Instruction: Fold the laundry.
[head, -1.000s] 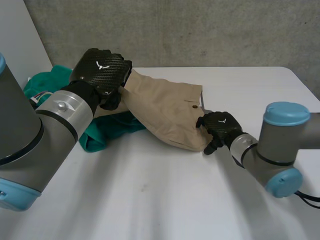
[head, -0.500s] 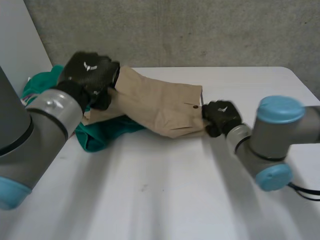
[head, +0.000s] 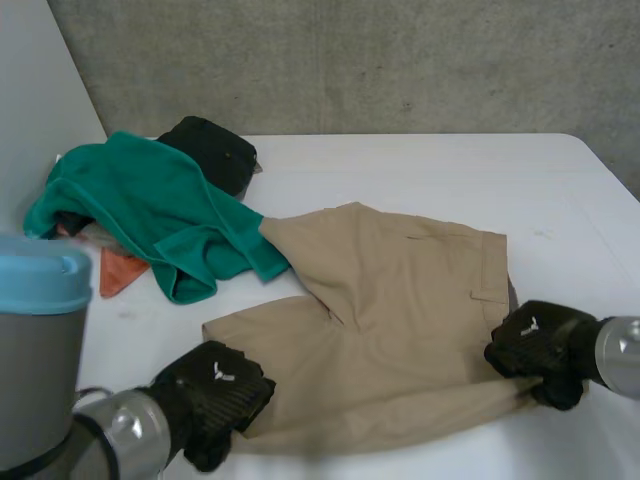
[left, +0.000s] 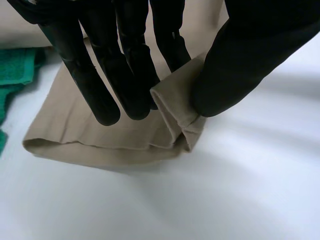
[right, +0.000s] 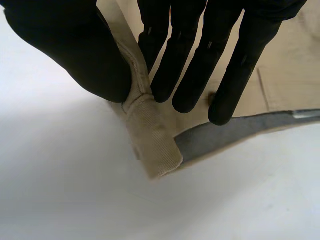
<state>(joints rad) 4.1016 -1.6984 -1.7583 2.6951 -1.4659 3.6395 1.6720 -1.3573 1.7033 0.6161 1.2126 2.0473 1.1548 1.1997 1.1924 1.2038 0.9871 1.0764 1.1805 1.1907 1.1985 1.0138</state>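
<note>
Khaki shorts (head: 400, 300) spread out — green cloth (head: 150, 210) touching far corner.

Both hands low and well apart, each pinching cloth.

The left hand (head: 210, 395) ends the left arm (head: 45, 340) at the near side, knuckles up. Its fingers (left: 127, 70) hang nearly straight, and its thumb (left: 240, 60) presses a folded corner of the shorts (head: 400, 310) against them. The right hand (head: 535, 345), on the right arm (head: 620, 355) lying low at the far right, also has its back turned up. Its straight fingers (right: 210, 55) and thumb (right: 75, 45) nip another corner of the same cloth.
</note>
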